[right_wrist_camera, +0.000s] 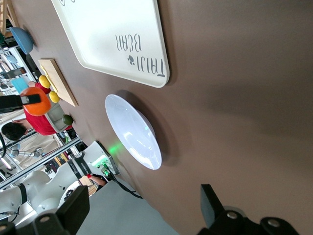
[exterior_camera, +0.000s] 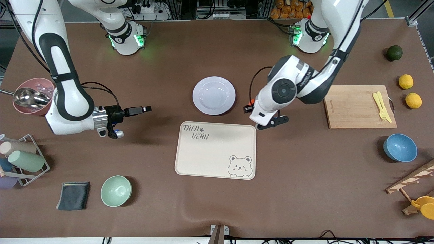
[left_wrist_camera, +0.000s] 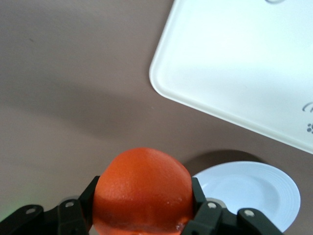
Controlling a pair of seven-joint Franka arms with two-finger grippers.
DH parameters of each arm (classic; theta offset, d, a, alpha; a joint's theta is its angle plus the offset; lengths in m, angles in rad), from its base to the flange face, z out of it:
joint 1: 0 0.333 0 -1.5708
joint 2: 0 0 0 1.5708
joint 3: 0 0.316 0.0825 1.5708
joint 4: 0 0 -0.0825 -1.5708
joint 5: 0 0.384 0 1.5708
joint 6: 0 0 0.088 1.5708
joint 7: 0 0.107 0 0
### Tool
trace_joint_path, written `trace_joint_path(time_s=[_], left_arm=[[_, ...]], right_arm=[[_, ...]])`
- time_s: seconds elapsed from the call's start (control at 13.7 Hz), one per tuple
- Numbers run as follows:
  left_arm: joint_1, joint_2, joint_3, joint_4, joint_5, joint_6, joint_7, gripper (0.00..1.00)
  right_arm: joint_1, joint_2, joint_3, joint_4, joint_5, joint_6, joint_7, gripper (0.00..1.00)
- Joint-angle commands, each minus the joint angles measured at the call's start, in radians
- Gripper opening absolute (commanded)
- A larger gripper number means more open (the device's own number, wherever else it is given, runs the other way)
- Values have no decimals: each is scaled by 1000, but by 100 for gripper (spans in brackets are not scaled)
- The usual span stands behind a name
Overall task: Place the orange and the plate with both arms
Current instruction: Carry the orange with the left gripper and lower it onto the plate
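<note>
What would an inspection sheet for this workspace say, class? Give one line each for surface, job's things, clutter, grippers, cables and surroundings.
Surface: brown table, slight ripple at the camera edge.
Job's things: orange held in the left gripper; plate on the table, just farther from the camera than the tray.
Clutter: cutting board, lemons, green bowl, blue bowl, cloth, cup rack.
Grippers: left shut on the orange, beside the tray's corner; right gripper open, moving above bare table.
Cables: black cable along the right arm.
Surroundings: racks along the robots' side.
</note>
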Motion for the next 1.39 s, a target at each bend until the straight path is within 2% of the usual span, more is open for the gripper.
trace_joint_path(time_s=[0.0, 0.22, 0.44, 0.66, 0.88, 1.02, 1.31], left_arm=[[-48, 39, 6, 26, -16, 16, -43, 29], [-118, 74, 8, 26, -13, 84, -158, 29], [-171, 88, 8, 26, -14, 104, -223, 29], [-236, 122, 8, 26, -14, 133, -315, 28], [-292, 186, 8, 26, -14, 228, -384, 28], [-322, 229, 9, 26, -7, 286, -428, 28], [-346, 281, 12, 22, -4, 320, -432, 28]], right_arm=[[50, -10, -4, -50, 81, 67, -27, 100], [89, -8, -4, -113, 174, 117, -116, 100], [128, -5, -2, -144, 190, 178, -123, 100], [174, 8, -4, -150, 289, 206, -147, 100], [230, 15, -4, -172, 403, 242, -207, 100], [240, 24, -4, -172, 414, 252, -216, 100], [230, 33, -4, -178, 414, 259, -268, 100]])
